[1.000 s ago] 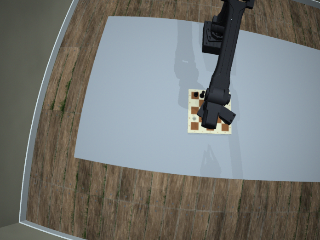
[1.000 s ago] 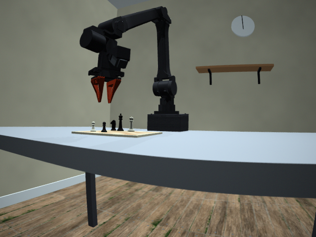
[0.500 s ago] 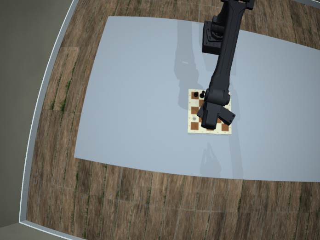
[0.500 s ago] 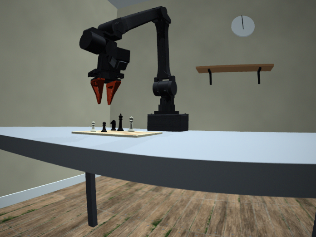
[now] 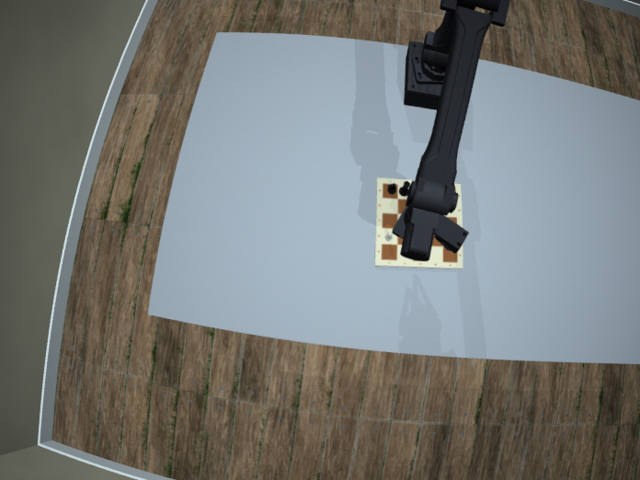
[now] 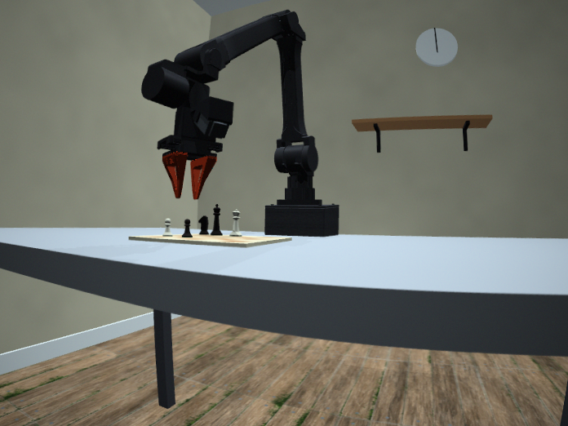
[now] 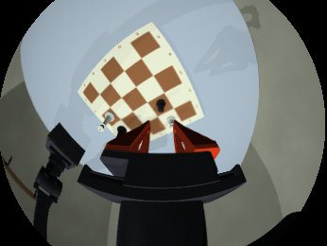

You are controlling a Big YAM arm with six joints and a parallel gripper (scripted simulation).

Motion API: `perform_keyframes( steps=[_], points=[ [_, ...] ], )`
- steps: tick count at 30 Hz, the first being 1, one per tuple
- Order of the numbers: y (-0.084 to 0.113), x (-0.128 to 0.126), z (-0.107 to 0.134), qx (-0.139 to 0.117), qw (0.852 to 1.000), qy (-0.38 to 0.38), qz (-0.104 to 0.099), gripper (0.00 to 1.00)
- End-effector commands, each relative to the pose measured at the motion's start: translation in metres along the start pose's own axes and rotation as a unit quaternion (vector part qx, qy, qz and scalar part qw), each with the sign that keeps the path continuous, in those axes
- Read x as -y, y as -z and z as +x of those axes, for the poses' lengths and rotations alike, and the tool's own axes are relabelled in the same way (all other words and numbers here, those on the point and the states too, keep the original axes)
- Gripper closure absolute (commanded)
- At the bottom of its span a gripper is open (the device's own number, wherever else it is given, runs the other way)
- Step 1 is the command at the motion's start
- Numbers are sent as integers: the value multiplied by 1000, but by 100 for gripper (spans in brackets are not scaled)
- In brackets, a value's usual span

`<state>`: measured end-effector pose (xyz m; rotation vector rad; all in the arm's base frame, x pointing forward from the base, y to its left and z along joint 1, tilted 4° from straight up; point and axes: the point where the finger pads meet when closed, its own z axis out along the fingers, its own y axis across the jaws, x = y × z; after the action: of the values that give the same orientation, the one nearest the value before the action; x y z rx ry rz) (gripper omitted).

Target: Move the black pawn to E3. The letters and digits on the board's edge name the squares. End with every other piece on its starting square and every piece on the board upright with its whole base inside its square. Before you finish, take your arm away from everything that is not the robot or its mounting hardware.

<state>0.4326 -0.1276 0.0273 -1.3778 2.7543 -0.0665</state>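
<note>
Red-orange fingers [image 6: 175,176] of the pincer [image 6: 187,196] are hanging in the air above the chessboard [image 6: 256,240], pointing straight down, with a narrow gap showing between their tips and nothing in that gap; they are standing partly spread and are pinching no piece. In the exterior view the pincer is hovering well above the pieces, over the stretch between the white pawn [image 6: 167,227] and the black knight [image 6: 203,224].

Below it the black pawn [image 6: 186,228] is standing upright on the board, apart from the fingers, just beside the white pawn on one side and the knight on the other as that camera sees them. Further along the row the black king [image 6: 215,220] and a tall white piece [image 6: 235,223], king or queen I cannot tell, are also standing upright.

From the wrist view the black pawn [image 7: 162,106] is sitting on a brown square near the board's near edge, just ahead of the finger tips, with small white pieces [image 7: 109,117] to either side. I cannot read the edge letters, so its square's name is staying unclear.

From above, the black arm [image 5: 445,119] is reaching from its base [image 5: 413,95] across the pale blue-grey worktop [image 5: 268,206] and is covering the middle of the board [image 5: 383,260].
</note>
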Motion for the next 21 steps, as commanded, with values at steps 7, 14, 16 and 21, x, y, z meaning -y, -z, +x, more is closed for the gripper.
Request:
perform_keyframes(
  steps=[7, 14, 16, 21],
  points=[
    [-13, 0, -8, 3, 1000, 10, 2, 66],
    [-20, 4, -9, 4, 1000, 9, 5, 66],
    [-22, 3, -9, 4, 1000, 9, 5, 66],
    [-22, 5, -10, 5, 1000, 9, 7, 66]
  ],
)
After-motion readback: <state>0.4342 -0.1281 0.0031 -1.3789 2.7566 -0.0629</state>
